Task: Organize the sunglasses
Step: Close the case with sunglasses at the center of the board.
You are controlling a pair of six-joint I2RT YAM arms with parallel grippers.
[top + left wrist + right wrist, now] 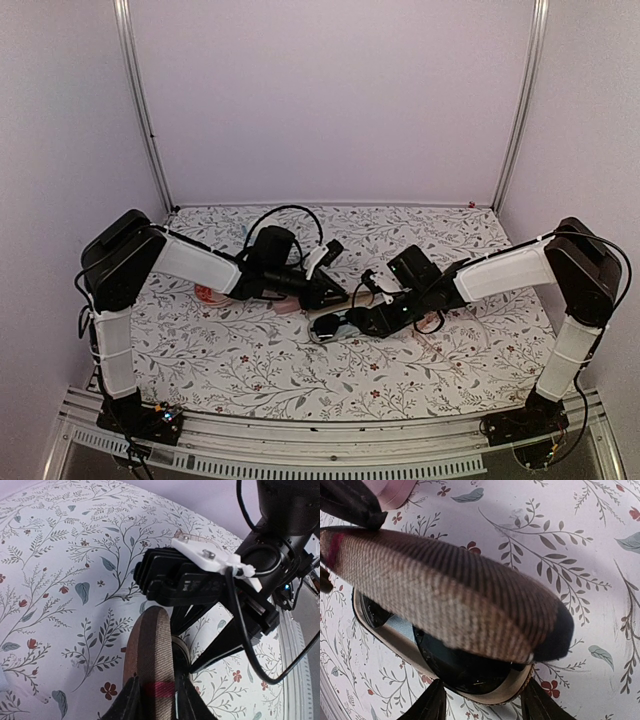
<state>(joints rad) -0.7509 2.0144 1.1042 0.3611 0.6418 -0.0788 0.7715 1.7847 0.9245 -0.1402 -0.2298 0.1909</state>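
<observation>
The left gripper (157, 696) has its jaws pinching the brown case (152, 645) right at the red band. From the right wrist view, what it holds is the woven lid (445, 590), hinged up and open. That looks like the reason for the hold: with the lid lifted by its end, the inside of the case is exposed.

And there they are. A pair of sunglasses (465, 672) lies in the lower shell (512, 692), dark lenses up, under the raised lid and directly between the right gripper's jaws. The frame is too hidden to say which pair it is, and no second pair can be made out.

The right gripper (484, 682) stands with one finger on each side of the shell's near end, jaws set wide and close against the rim. Whether they press on it or only bracket it cannot be told. Either way, the stance likely steadies the shell on the flowered tablecloth (570, 555) while the left jaws hold the lid.

A pink case (395, 490) lies just beyond the left jaws, untouched. The likely next step is closing the lid, and the risk is catching a lens or temple.
</observation>
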